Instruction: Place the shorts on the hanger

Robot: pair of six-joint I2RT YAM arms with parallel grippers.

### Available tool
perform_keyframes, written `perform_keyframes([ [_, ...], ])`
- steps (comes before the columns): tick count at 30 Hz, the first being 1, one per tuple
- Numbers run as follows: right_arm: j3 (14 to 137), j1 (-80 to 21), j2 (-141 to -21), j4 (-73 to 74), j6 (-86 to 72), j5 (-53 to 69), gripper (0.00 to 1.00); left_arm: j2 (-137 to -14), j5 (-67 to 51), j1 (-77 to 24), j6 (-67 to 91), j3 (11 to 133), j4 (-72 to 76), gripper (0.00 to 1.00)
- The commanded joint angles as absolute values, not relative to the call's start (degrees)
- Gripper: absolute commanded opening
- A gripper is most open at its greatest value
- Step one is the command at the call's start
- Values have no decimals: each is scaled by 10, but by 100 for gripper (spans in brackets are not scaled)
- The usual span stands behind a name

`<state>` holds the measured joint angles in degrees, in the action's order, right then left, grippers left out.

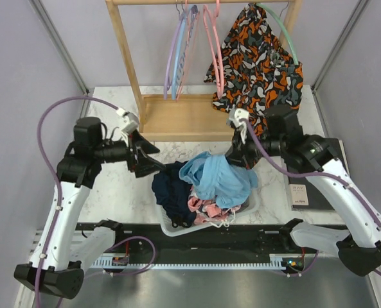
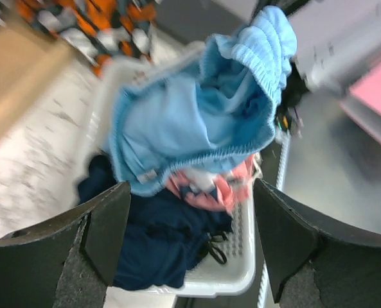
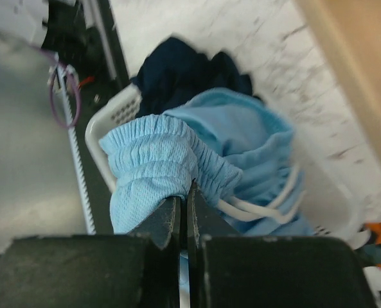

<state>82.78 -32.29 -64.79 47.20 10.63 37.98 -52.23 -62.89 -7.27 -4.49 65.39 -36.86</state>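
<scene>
Shorts are getting pulled out of the white basket right now, so this is looking like the early part of the job. From the top camera, the right pincer is sitting at the far edge of the blue bundle. Most of the fabric is slumping just in front of it over the basket pile, next to the navy clothing. The left pincer is hovering beside that pile, touching nothing as far as I can tell. The pink hanger is hanging on the wooden rack, well beyond both pincers, with nothing draped on it.

Left wrist camera: the jaws are standing wide apart and holding nothing. The shorts are bunching up straight ahead of them, with navy stuff lying underneath.

Right wrist camera: this pincer is pinching shut on the elastic waistband, with fabric bulging over the tips. The white drawstring is dangling just right of the fingers, and the rest of the shorts is trailing forward into the basket.

My read: the grab is happening, but lifting clear, opening the garment out and getting it over the hanger are all waiting to be done. I'm guessing the left one is going to need a second hold first.
</scene>
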Motion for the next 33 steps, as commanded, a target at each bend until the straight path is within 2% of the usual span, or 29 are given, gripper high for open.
perform_keyframes([
  [1,738,-361,-593,502,135,438,0,-500,-589,-161,-190,594,-466,82],
  [4,679,-374,-568,530,169,441,2,-462,-556,-216,-220,546,-450,82],
  [7,626,-381,-539,541,195,435,9,-454,-512,-257,-248,519,-434,84],
  [11,604,-390,-528,559,234,441,42,-465,-491,-296,-295,509,-419,83],
  [14,614,-393,-531,583,260,442,81,-468,-488,-330,-310,501,-402,83],
  [17,656,-393,-545,614,293,407,87,-475,-441,-387,-300,487,-365,83],
  [23,783,-393,-577,670,304,313,90,-476,-385,-474,-269,483,-317,81],
  [27,839,-393,-598,658,262,306,91,-479,-308,-577,-247,492,-287,80],
  [33,851,-355,-646,578,144,299,86,-570,-245,-653,-177,566,-276,78],
])
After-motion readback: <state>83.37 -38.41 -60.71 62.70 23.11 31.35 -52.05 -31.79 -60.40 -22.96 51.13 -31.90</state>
